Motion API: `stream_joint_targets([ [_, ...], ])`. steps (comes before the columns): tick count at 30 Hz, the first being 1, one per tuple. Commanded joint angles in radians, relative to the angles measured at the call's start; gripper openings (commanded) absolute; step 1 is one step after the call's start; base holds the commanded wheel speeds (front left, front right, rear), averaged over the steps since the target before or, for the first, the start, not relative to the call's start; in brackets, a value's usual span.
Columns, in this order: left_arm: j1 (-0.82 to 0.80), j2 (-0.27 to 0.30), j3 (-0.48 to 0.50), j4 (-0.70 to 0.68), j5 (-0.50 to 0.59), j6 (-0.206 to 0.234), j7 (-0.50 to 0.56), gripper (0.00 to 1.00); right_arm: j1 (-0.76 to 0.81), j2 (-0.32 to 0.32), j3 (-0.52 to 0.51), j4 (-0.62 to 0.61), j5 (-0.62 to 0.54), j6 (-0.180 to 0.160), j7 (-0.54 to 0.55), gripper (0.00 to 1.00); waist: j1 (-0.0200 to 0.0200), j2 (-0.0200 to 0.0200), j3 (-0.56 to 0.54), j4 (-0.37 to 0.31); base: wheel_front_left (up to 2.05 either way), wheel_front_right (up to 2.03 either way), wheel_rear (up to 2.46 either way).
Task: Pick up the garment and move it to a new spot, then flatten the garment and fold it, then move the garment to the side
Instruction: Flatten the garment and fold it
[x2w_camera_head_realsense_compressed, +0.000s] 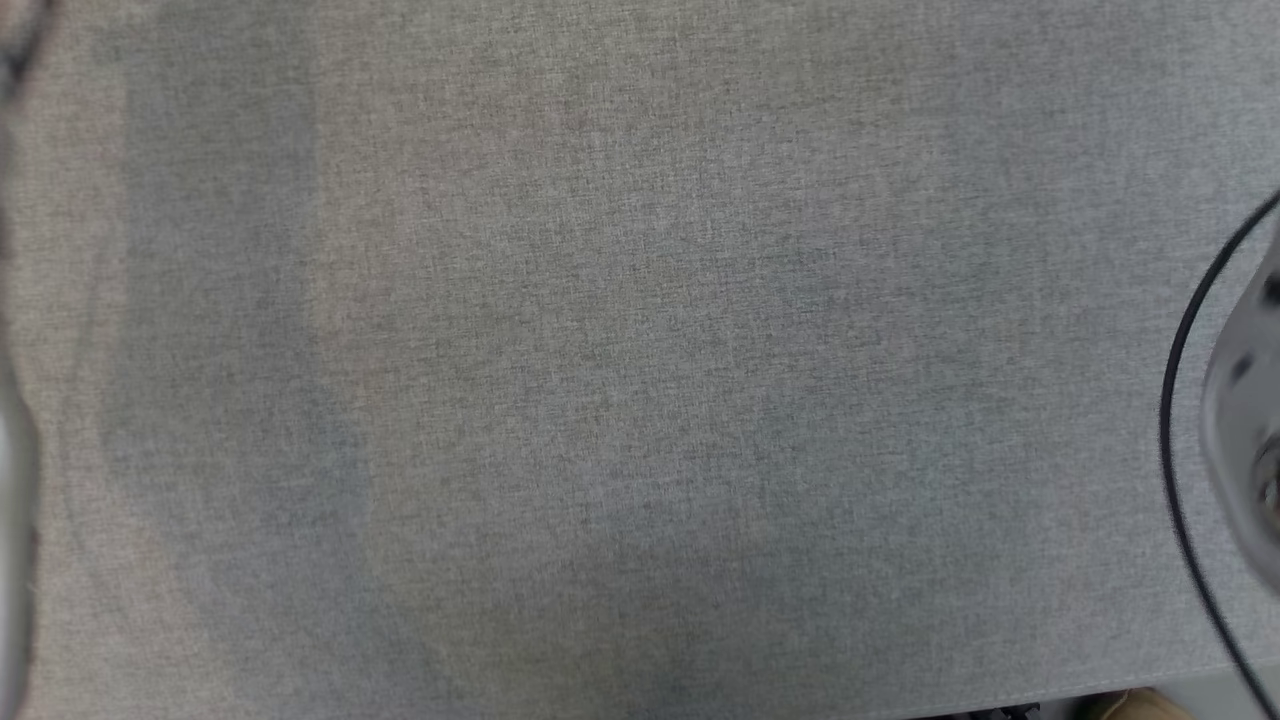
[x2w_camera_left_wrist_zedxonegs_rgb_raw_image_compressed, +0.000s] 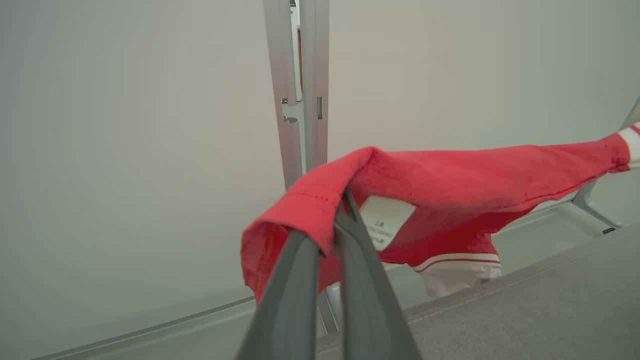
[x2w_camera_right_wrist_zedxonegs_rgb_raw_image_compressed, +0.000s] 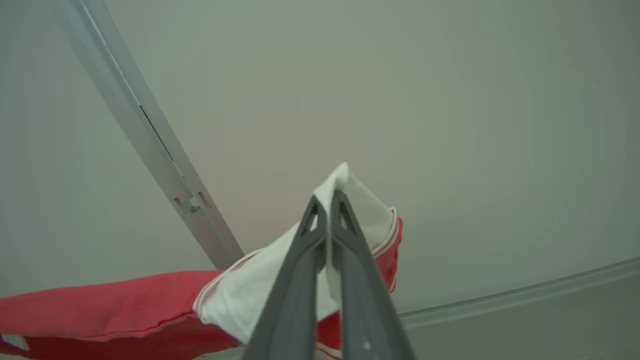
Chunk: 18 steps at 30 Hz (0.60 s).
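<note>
Two tools aloft | left tool (x2w_camera_left_wrist_zedxonegs_rgb_raw_image_compressed: 341, 212) clamps garment (x2w_camera_left_wrist_zedxonegs_rgb_raw_image_compressed: 450, 185) hem | right tool (x2w_camera_right_wrist_zedxonegs_rgb_raw_image_compressed: 327, 201) clamps white cuff (x2w_camera_right_wrist_zedxonegs_rgb_raw_image_compressed: 240, 295)

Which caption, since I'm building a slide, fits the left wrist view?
Left tool shut on the hem of a red-and-white garment, held stretched in the air near the gray table.
</note>
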<state>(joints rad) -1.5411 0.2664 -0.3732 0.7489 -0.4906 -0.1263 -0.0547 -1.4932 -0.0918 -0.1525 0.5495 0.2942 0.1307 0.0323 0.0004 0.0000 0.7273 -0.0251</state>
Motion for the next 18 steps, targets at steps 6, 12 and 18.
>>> stream_joint_targets([
  [6,0.353,0.068,-0.163,-0.079,-0.166,-0.003,-0.060,0.00,0.426,-0.057,0.099,-0.129,0.202,0.000,-0.046,0.00,-0.0004,0.0000,-0.173,-0.002,0.00,0.00,0.00],
  [12,0.702,0.172,-0.243,-0.249,-0.270,-0.004,-0.092,0.00,0.885,-0.116,0.097,-0.350,0.321,0.000,-0.072,0.00,-0.0004,0.0000,-0.333,0.003,0.00,0.00,0.00],
  [18,1.068,0.239,-0.294,-0.416,-0.299,0.087,-0.087,0.00,1.281,-0.114,0.073,-0.477,0.321,-0.001,-0.044,0.00,-0.0004,0.0000,-0.488,-0.010,0.00,0.00,0.00],
])
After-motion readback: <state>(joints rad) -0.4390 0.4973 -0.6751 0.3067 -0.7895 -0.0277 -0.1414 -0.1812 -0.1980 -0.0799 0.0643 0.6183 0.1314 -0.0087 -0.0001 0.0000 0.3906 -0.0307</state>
